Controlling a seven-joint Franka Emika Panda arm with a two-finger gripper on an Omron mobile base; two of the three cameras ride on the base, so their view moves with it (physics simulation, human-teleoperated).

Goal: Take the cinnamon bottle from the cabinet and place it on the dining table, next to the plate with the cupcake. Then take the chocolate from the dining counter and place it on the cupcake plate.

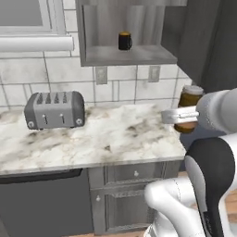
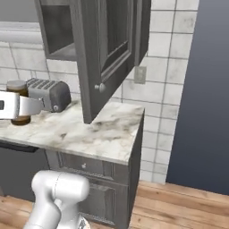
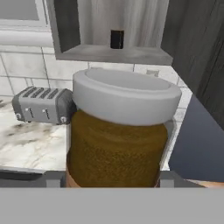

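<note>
The end effector is clamped on the cinnamon bottle (right of frame); it could slip if squeezed loosely.

The white arm is rising from the base at 5 o'clock in the left base view, its dark elbow joint bending upward and its forearm reaching level toward 9 o'clock. The claw is gripping the cinnamon bottle around its brown body, fingers pressing both sides, lid uppermost.
</note>
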